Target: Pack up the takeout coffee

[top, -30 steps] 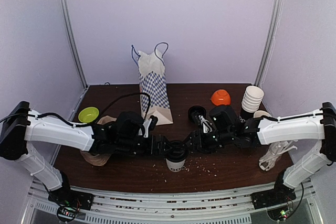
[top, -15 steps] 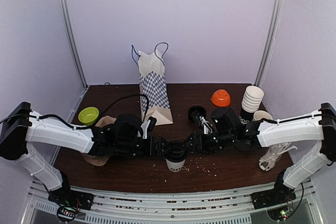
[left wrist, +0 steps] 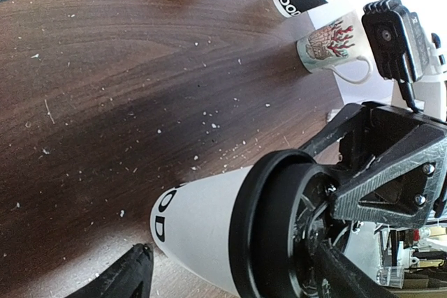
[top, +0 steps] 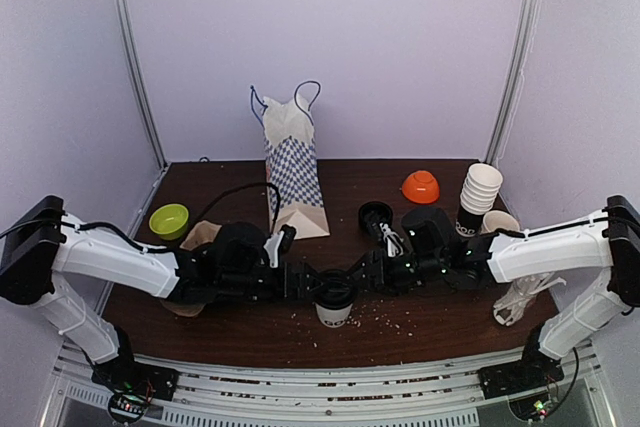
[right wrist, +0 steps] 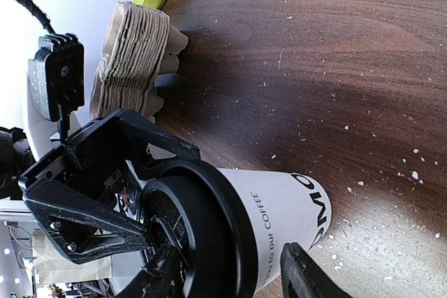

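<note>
The takeout coffee, a white paper cup with black print and a black lid, stands upright near the table's front edge. My left gripper reaches it from the left and my right gripper from the right. In the left wrist view the cup lies between open jaws: one finger is by its base, the other over the lid. In the right wrist view the jaws are also apart, with one finger over the lid and one beside the wall.
A checkered paper bag stands open behind the cup. A stack of black lids, an orange bowl, stacked lidless cups and a mug sit at the right. A green bowl and cardboard carriers are at the left.
Both arms have stayed almost still around the cup's lid. The left jaws have narrowed a little. The cup has stayed in place.
</note>
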`<state>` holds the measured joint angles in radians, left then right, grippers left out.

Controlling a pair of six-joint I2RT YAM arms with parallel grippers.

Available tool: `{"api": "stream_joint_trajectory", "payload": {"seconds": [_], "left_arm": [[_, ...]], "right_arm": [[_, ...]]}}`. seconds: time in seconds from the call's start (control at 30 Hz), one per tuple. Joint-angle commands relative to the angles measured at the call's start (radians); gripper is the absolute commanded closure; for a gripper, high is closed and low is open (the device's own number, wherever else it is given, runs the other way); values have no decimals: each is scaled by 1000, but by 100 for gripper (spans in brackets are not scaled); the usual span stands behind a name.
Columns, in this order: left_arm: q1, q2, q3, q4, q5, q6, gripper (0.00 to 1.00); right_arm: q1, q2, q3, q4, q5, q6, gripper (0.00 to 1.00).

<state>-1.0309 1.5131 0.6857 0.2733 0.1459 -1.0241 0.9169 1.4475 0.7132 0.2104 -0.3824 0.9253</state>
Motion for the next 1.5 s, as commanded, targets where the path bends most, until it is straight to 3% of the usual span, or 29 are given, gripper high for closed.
{"api": "stream_joint_trajectory", "payload": {"seconds": [0.0, 0.1, 0.37, 0.6, 0.83, 1.47], "left_arm": [[11, 45, -49, -68, 6, 3, 19], [11, 31, -46, -66, 16, 9, 18], [11, -44, 57, -157, 4, 73, 4], [3, -73, 83, -169, 22, 93, 2], [-16, -41, 81, -158, 45, 104, 2], [-17, 23, 23, -122, 42, 79, 9]], "right_arm": [[4, 48, -48, -105, 16, -3, 50], [5, 31, -42, -104, 7, -6, 48], [6, -71, 51, -152, -14, -32, 21], [41, -80, 53, -162, -30, -51, 10], [51, -46, 14, -126, -33, -35, 10], [56, 26, -58, -85, -24, -5, 25]]}}
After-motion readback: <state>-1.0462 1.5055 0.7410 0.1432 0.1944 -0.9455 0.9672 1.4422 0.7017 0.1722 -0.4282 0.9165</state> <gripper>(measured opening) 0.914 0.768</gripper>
